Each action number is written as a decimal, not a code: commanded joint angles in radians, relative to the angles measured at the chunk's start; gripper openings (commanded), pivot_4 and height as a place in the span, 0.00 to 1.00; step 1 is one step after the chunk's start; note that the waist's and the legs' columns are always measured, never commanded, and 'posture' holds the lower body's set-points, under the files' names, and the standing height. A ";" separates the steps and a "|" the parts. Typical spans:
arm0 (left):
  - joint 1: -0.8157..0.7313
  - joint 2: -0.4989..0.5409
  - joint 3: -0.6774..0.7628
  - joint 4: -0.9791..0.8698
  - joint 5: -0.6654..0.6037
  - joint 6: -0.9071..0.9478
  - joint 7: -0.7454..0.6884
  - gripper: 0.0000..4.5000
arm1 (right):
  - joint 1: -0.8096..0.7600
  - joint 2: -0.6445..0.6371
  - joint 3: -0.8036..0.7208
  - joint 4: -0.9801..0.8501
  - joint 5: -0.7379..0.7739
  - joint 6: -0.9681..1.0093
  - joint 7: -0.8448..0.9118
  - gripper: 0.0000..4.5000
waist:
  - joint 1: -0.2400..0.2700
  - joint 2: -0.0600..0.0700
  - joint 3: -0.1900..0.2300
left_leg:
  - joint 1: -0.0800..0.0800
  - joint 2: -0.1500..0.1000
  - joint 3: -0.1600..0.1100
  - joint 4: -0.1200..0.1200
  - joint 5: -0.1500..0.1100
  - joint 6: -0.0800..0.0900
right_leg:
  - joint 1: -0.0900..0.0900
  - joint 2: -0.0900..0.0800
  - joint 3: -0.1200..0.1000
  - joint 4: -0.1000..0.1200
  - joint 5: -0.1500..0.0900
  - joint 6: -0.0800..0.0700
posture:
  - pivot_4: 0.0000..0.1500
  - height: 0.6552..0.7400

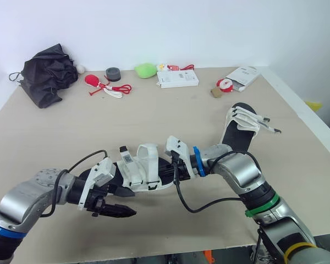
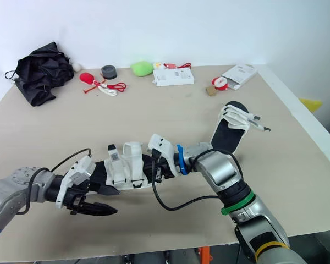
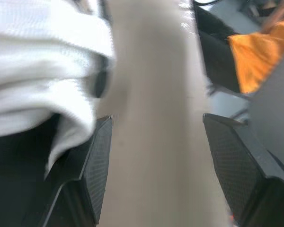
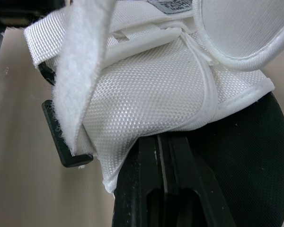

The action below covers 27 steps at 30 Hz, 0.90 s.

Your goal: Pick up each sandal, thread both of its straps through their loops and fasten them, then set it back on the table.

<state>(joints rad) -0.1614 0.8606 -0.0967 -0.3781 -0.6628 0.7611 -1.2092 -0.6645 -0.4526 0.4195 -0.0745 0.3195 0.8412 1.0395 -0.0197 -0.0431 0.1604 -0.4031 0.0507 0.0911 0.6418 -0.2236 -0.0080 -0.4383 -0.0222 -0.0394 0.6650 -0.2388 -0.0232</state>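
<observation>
My right end effector (image 1: 175, 165) pinches the white-strapped black sandal (image 1: 133, 175), lower centre; my spread left end effector (image 3: 157, 118) should grab its strap (image 1: 148, 151) squarely.

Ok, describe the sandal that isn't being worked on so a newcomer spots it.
On the right half of the table, just past the right arm, lies a black-soled sandal. It lies alone, white strap ends sticking out; the other sandal sits between the arms.
</observation>
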 commanded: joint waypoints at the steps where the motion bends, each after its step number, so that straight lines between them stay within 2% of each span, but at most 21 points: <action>1: 0.015 -0.015 0.000 -0.020 0.014 -0.030 0.022 0.69 | 0.014 -0.003 0.008 0.002 -0.005 0.014 -0.009 0.00 | 0.000 0.000 0.000 | 0.000 0.000 0.000 0.000 0.000 0.000 | 0.000 0.000 0.000 0.000 0.000 0.000 | 1.00 1.00; 13: -0.020 -0.106 0.024 0.034 0.038 -0.056 0.132 0.69 | 0.025 -0.002 0.008 -0.010 -0.003 0.015 -0.015 0.00 | 0.000 0.000 0.000 | 0.000 0.000 0.000 0.001 0.000 0.000 | 0.001 0.000 0.000 0.000 0.000 0.001 | 1.00 1.00; 22: -0.018 -0.114 0.022 0.012 0.009 -0.038 0.132 0.69 | 0.025 -0.002 0.009 -0.013 -0.001 0.017 -0.014 0.00 | 0.000 0.000 0.000 | 0.000 0.000 0.000 0.001 0.000 0.000 | 0.001 0.000 0.000 0.000 0.001 0.001 | 1.00 1.00; 27: -0.049 -0.161 0.062 -0.056 -0.153 0.096 0.176 0.69 | 0.025 -0.002 0.013 -0.015 -0.002 0.017 -0.013 0.00 | 0.000 -0.001 0.000 | 0.000 0.000 0.000 0.002 0.000 0.000 | 0.001 0.000 0.000 0.000 0.001 0.002 | 1.00 1.00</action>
<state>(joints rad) -0.1752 0.6944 -0.0847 -0.3677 -0.7417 0.8301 -1.0306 -0.6537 -0.4541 0.4165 -0.0879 0.3204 0.8440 1.0303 -0.0196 -0.0437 0.1603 -0.4037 0.0509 0.0906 0.6446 -0.2234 -0.0078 -0.4370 -0.0224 -0.0399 0.6652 -0.2376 -0.0213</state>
